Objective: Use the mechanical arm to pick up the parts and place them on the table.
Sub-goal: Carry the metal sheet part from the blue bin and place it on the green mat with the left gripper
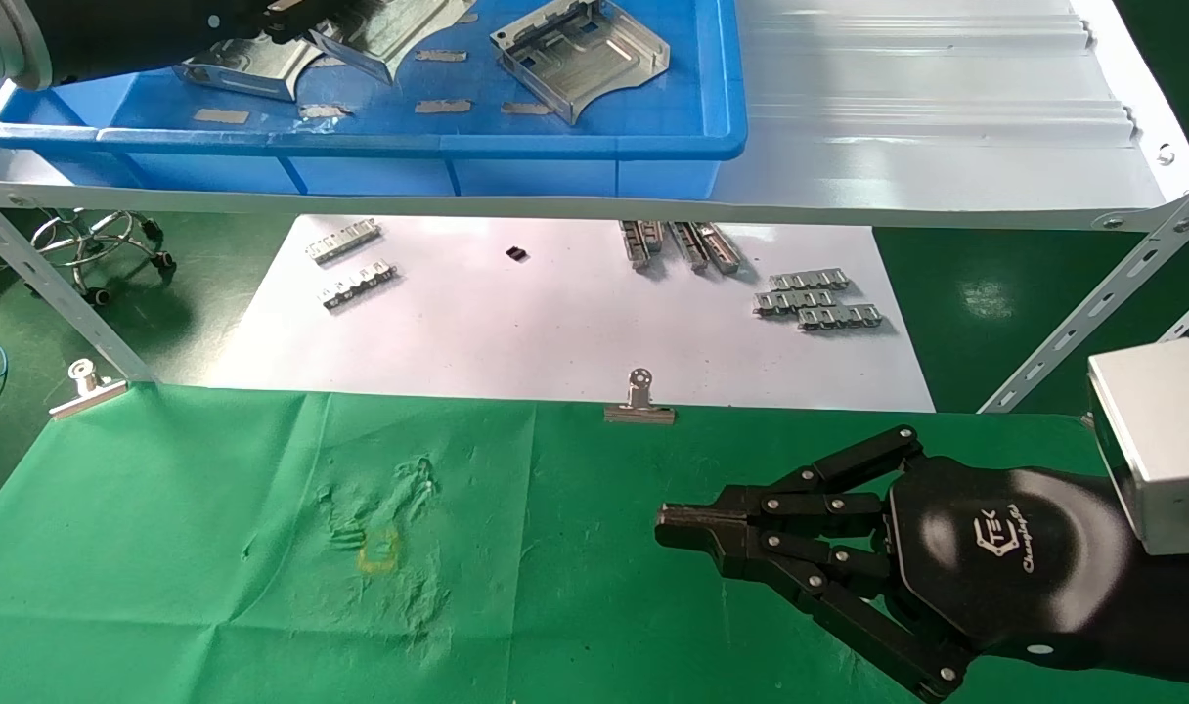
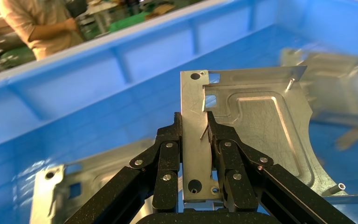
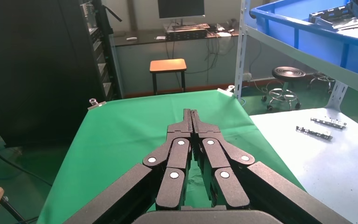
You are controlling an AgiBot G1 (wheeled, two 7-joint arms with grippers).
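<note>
We count three parts (image 1: pixel 580 54) in one blue bin (image 1: pixel 458 137) | two binder clips (image 1: pixel 639 401) | about eight toothed strips (image 1: pixel 817 298) | two end effectors (image 1: pixel 687 523)

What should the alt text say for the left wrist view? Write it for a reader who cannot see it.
The left gripper has its black jaws shut on the flat edge of a silver metal bracket, held up inside a blue bin. More brackets lie blurred on the bin floor, and a person in a tan shirt stands beyond the rim.
</note>
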